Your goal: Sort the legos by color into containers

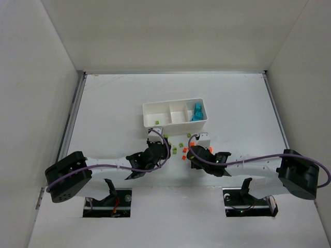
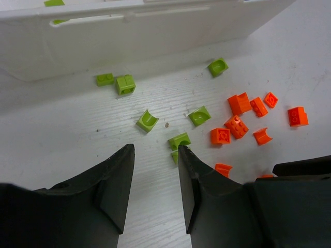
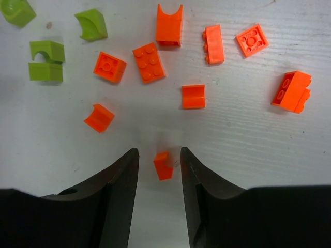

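Observation:
The white three-part tray [image 1: 175, 123] stands in the middle of the table, and its near wall [image 2: 129, 36] fills the top of the left wrist view. Teal legos [image 1: 197, 112] lie in its right compartment and a green one [image 1: 156, 122] in its left. Loose green legos [image 2: 148, 120] and orange legos [image 2: 239, 103] are scattered on the table in front of it. My left gripper [image 2: 155, 152] is open over bare table, its right fingertip beside a green lego [image 2: 179, 140]. My right gripper [image 3: 159, 152] is open, and a small orange lego [image 3: 163, 165] lies between its fingers, touching neither.
Several more orange legos [image 3: 149, 62] lie just ahead of the right gripper, with green ones [image 3: 46, 51] at their left. Both grippers [image 1: 164, 146] [image 1: 190, 150] are close together just in front of the tray. Grey walls enclose the table on three sides.

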{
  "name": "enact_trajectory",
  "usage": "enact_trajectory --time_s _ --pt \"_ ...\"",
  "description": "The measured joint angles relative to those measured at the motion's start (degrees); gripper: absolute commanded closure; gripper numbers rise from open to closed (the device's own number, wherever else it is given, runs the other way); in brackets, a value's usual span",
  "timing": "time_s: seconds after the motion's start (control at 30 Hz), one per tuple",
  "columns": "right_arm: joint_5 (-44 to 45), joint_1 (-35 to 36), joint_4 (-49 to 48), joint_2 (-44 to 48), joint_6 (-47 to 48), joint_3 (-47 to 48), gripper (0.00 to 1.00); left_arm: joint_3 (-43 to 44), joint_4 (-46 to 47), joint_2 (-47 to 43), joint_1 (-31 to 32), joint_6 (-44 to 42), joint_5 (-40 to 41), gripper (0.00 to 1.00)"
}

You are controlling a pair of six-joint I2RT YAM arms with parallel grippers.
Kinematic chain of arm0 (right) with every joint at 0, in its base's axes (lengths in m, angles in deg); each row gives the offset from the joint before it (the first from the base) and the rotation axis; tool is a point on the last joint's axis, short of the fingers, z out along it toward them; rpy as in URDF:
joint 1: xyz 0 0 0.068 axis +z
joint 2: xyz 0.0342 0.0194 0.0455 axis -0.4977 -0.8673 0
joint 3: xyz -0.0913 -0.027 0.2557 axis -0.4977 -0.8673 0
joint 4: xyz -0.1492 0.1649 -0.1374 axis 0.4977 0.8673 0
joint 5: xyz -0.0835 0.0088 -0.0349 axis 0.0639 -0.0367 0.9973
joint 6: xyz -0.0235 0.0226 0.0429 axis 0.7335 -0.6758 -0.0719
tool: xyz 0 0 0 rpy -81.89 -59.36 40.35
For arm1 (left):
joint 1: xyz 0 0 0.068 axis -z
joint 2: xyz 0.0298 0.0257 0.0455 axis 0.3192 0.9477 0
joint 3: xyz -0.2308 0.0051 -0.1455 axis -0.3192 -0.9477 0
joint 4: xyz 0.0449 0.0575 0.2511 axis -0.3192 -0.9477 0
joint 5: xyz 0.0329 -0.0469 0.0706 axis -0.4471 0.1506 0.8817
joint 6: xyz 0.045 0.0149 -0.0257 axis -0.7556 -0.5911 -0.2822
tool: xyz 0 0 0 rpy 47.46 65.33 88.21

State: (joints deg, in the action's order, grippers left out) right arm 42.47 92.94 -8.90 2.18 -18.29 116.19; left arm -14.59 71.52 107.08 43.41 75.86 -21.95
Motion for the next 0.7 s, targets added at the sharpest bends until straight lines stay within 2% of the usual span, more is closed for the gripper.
enact_trajectory --time_s 0.23,0.4,0.53,0.7 --pt "0.1 0.0 0.0 -3.4 0.2 1.4 0.80 -0.5 0.0 -1.0 -0.4 0.0 -0.2 0.63" --pt "0.1 0.0 0.5 -2.4 -0.1 1.6 0.82 -0.6 0.0 -1.8 -0.6 0.1 -0.8 0.64" --pt "-0.1 -1.2 1.1 3.2 0.4 1.8 0.81 -0.6 0.0 -1.9 -0.6 0.2 -1.2 0.64" --pt "-0.3 -5.4 0.4 5.4 5.2 7.0 0.81 -0.6 0.0 -1.9 -0.1 0.5 -1.4 0.65"
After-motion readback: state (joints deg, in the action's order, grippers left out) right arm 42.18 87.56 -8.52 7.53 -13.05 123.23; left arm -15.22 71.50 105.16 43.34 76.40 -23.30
